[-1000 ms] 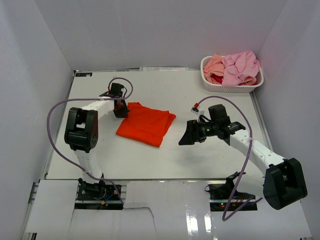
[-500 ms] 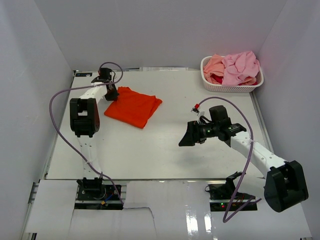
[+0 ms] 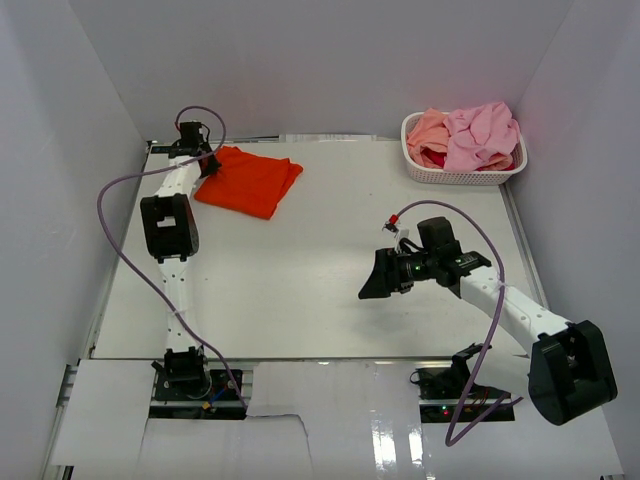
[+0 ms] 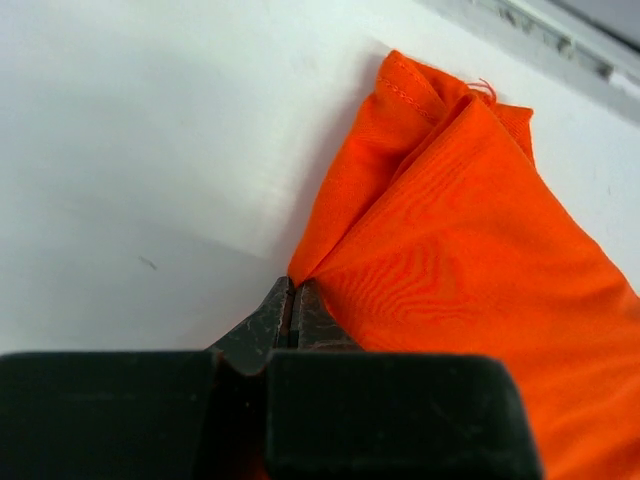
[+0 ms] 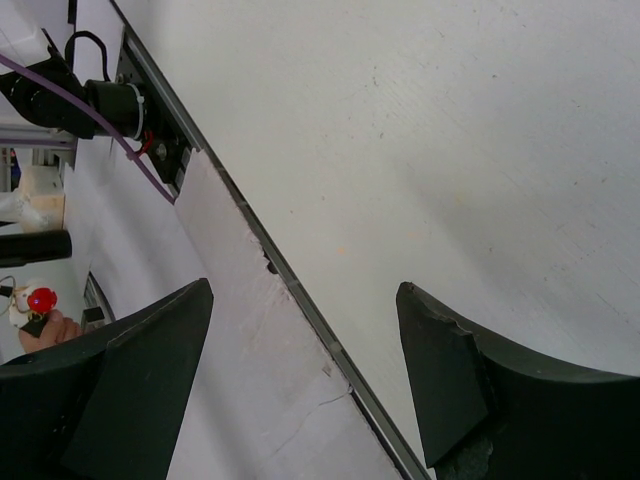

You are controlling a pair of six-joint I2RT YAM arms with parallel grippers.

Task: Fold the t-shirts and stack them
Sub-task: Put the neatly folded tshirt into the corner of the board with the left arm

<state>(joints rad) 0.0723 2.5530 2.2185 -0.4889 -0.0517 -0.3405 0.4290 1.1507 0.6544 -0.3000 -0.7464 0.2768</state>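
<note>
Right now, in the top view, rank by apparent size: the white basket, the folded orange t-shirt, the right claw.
1. The white basket: clearly largest.
2. The folded orange t-shirt.
3. The right claw: clearly smallest.

The orange shirt point(image 4: 460, 280) runs past the left wrist view's right edge. In the basket point(image 3: 460, 177), a dark red shirt point(image 3: 432, 158) lies mostly buried under paler shirts point(image 3: 478, 135).

From above and behind, I see the whole flat white tabletop point(image 3: 330, 250). Left wrist, close, shares the folded orange-red cloth t-shirt point(image 4: 450, 280); right wrist faces the near edge.
</note>
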